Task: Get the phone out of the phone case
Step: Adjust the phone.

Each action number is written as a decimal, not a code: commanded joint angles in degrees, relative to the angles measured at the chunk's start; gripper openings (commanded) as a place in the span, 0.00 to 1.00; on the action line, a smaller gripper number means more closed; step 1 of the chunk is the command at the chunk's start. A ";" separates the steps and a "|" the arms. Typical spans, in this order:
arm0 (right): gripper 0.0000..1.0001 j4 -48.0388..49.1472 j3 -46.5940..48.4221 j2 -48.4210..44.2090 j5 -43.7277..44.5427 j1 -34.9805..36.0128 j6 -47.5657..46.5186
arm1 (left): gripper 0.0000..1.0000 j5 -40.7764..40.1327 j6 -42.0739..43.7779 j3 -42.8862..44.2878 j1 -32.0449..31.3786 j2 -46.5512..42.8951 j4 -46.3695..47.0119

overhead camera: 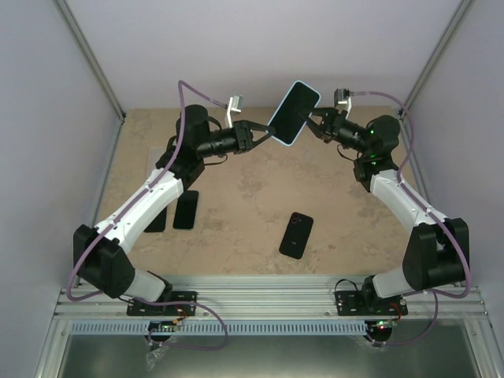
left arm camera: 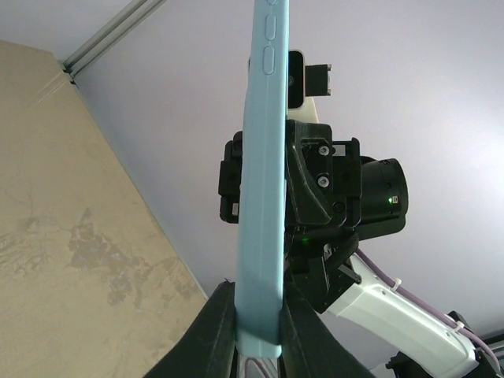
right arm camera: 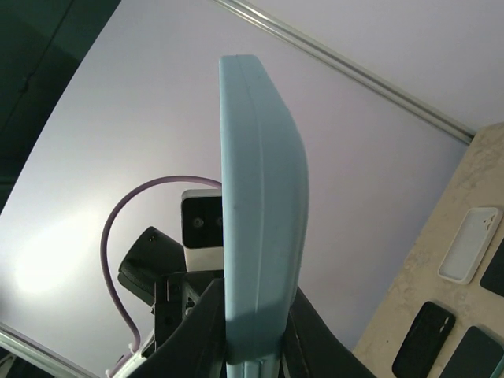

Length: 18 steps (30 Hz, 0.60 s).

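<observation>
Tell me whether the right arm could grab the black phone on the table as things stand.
Probably not yet: the right gripper is shut on the blue case, shared with the left gripper. The black phone lies unobstructed.

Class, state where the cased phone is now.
Top view: the phone hangs over the far middle of the table, gripped between the left end effector and right end effector.

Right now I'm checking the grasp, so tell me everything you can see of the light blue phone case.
The light blue phone case hangs in the air above the table's far side, tilted, its dark front toward the top camera. It looks like smooth matte plastic with rounded corners and raised side buttons. The left gripper clamps its lower end, the right gripper its opposite edge; nothing else touches it.
</observation>
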 commanded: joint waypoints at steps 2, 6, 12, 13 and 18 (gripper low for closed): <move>0.00 1.76 -0.50 -0.72 0.60 -0.65 -1.57 | 0.27 1.72 5.00 0.19 -0.04 -1.80 2.41; 0.01 1.53 -0.54 -1.94 -1.26 -1.79 -3.69 | 0.54 5.25 8.62 0.02 2.02 -3.00 1.51; 0.01 6.53 -0.11 -2.81 -5.79 -3.05 -6.70 | 0.63 13.36 15.97 -0.81 4.38 -4.73 1.66; 0.01 7.05 0.02 -2.92 -6.70 -3.08 -7.30 | 0.64 14.40 17.46 -0.80 4.40 -4.91 1.06; 0.01 8.93 0.51 -3.18 -10.98 -3.07 -9.31 | 0.67 17.68 23.97 -1.80 4.41 -6.32 -1.32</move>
